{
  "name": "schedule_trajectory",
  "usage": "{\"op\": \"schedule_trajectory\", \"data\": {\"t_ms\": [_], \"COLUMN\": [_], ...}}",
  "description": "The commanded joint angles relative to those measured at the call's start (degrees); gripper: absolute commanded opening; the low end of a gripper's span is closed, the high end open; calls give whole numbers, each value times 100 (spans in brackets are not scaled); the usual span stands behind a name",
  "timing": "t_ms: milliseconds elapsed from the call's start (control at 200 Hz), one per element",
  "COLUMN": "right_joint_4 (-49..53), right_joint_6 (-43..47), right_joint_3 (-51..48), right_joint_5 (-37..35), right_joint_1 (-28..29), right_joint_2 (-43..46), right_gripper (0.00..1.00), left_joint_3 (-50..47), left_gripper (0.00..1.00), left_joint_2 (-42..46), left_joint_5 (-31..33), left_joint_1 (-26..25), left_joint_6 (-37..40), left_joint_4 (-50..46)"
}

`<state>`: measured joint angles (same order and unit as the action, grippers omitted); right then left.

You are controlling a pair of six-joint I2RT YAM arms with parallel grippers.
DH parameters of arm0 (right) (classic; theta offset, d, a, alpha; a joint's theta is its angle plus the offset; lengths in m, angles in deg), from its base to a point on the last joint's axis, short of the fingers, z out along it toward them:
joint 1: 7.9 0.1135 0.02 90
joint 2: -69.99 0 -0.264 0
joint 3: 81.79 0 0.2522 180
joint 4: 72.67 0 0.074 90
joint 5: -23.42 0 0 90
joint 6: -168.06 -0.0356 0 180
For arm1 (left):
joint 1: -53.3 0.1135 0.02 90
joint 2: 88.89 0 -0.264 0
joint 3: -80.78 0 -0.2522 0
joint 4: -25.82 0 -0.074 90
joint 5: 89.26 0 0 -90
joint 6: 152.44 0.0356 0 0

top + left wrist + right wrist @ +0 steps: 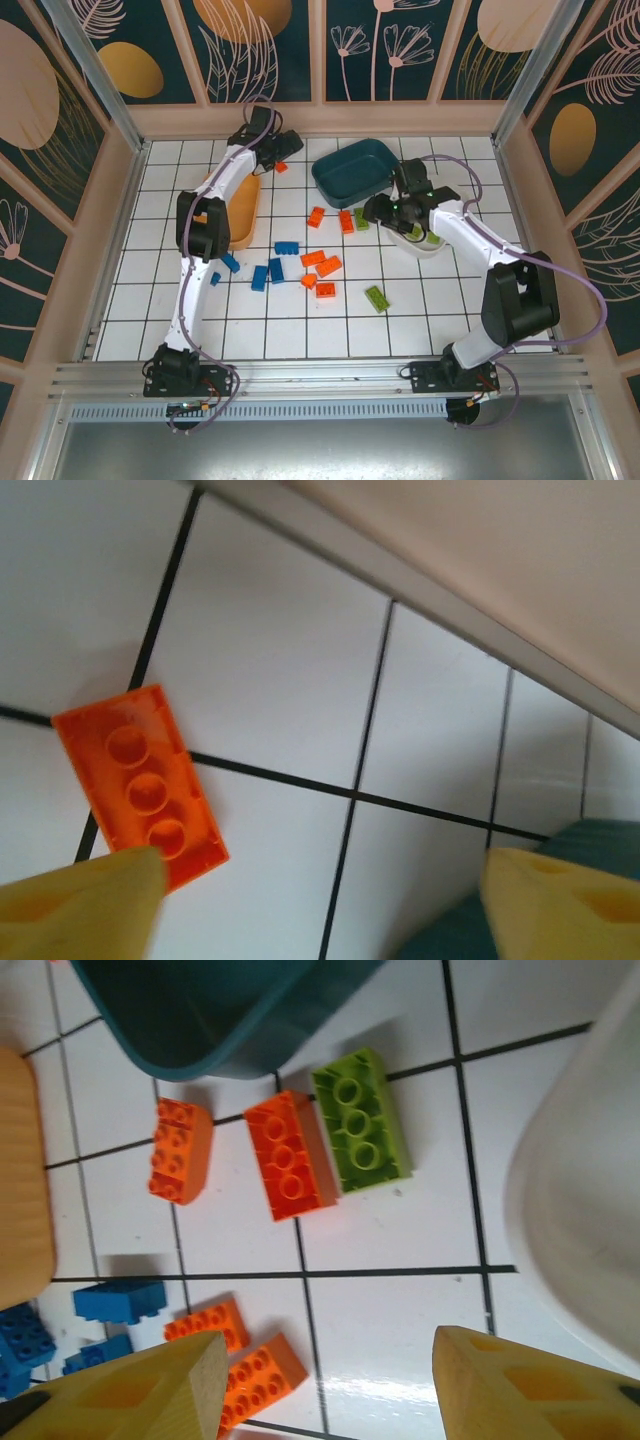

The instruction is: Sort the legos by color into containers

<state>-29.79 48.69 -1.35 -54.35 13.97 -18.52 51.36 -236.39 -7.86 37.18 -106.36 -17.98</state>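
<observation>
My left gripper [284, 150] [320, 910] is at the back of the table and stands open, with bare tile between its fingers. An orange lego [281, 167] [140, 785] lies flat on the tile right beside its left fingertip [85, 900]. My right gripper [378, 210] [330, 1385] hovers open between the teal tray [350, 172] [200, 1010] and the white tray [415, 246] [590, 1210]. Ahead of it lie a green lego [360, 1135] and two orange legos [290, 1155]. The orange tray [243, 215] lies partly under the left arm.
Blue legos [276, 270], orange legos [320, 263] and a green lego [376, 298] are scattered over the middle tiles. Something green [432, 238] lies in the white tray. The wooden back wall [500, 570] runs close behind the left gripper.
</observation>
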Motion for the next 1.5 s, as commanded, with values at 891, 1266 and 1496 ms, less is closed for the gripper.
{"op": "schedule_trajectory", "data": {"t_ms": [891,1266,1496], "right_joint_4": [-390,-667,-765], "right_joint_6": [-314,-526,-671], "right_joint_3": [-6,-398,-714], "right_joint_5": [156,192,106], "right_joint_1": [-39,-222,-225], "right_joint_2": [964,1365,1726], "right_gripper": [50,51,51], "left_joint_3": [645,302,87], "left_gripper": [11,11,10], "left_joint_2": [-772,-808,-671], "left_joint_5": [956,912,862], "left_joint_1": [101,44,-51], "left_joint_6": [-1525,-1323,-1224], "left_joint_4": [-513,-789,-995]}}
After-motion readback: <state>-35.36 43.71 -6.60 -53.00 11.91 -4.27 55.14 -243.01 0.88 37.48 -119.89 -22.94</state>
